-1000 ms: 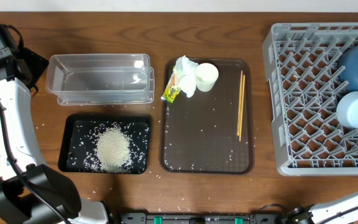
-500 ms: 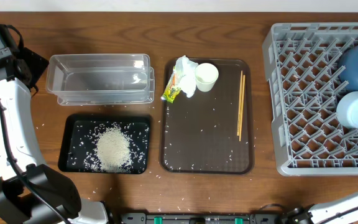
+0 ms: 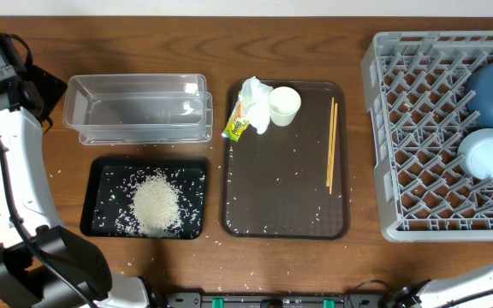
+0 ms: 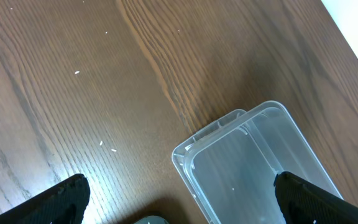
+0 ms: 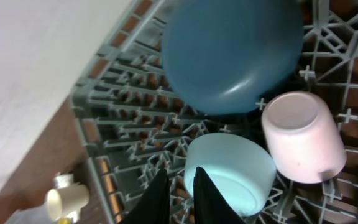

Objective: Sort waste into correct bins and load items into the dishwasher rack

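Your left gripper hung spread wide, empty, over tub. Right gripper fingers were almost touching, gripped nothing, above rack holding plate, bowl, pink cup.

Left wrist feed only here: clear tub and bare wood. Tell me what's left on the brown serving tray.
Observer: Overhead, the brown serving tray holds the white cup, tissue, wrapper and a pair of chopsticks.
Operator: Report the rice.
Observer: Most of the rice is piled in the black tray, with stray grains around it.
Operator: Now the rack.
Observer: The right wrist view shows the blue plate, light-blue bowl and pink cup in the dishwasher rack.
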`<state>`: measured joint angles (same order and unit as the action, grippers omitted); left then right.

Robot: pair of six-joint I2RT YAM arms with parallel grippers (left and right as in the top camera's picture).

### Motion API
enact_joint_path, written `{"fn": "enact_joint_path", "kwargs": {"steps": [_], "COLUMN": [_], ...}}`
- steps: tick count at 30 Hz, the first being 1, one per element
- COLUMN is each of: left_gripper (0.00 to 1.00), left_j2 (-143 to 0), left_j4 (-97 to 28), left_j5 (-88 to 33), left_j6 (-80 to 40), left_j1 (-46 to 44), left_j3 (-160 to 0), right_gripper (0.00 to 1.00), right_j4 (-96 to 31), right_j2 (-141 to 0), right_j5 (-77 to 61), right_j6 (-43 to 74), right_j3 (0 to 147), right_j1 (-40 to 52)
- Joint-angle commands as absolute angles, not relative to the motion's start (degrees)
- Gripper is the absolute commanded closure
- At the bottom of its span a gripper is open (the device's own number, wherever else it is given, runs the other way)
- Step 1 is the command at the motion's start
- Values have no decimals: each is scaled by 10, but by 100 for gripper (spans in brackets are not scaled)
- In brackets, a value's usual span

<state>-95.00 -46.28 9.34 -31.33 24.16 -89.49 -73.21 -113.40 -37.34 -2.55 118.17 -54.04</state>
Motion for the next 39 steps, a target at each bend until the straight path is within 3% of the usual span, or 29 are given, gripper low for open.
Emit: {"fn": "enact_joint_path", "kwargs": {"steps": [1,9,13,22,39], "left_gripper": [2,2,2,2,2], "left_j2": [-942,-942,-942,-942,-942], "left_j4": [-465,-465,-465,-465,-465], "left_j5": [96,96,96,96,96], "left_j6": [-316,-316,-316,-316,-316], "left_j1": [242,242,242,242,242], "left_j3": [-895,-895,-895,-895,-895], "right_gripper": [88,99,99,98,99], "right_j4": [-722,-672,-633,-486,-419], "right_j2": [-1135,-1136,-1136,-1136,-1136], "right_j5": [-263,-2,75,68,70], "right_j6": [36,118,147,158,156], "right_j3": [1183,1183,1168,1047,948], "right_j1": [-503,-429,-415,-414,-416]}}
